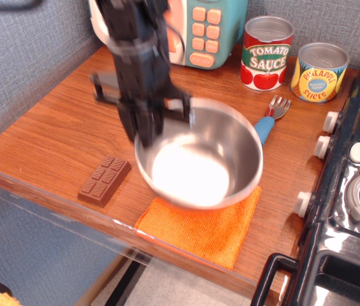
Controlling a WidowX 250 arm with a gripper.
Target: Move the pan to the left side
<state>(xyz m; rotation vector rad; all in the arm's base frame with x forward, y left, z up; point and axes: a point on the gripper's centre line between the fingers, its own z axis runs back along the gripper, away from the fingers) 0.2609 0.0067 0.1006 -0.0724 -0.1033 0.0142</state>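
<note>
The pan (199, 159) is a shiny steel bowl, lifted off the table and tilted toward the camera, blurred by motion. My gripper (146, 131) is shut on the pan's left rim and holds it above the orange cloth (199, 226), which lies bare near the table's front edge. The pan hides part of the blue-handled fork.
A chocolate bar (104, 180) lies left of the cloth. A blue-handled fork (274, 115) lies behind the pan. A tomato sauce can (266, 52) and a pineapple can (318, 71) stand at the back. A toy stove (352, 191) is at the right.
</note>
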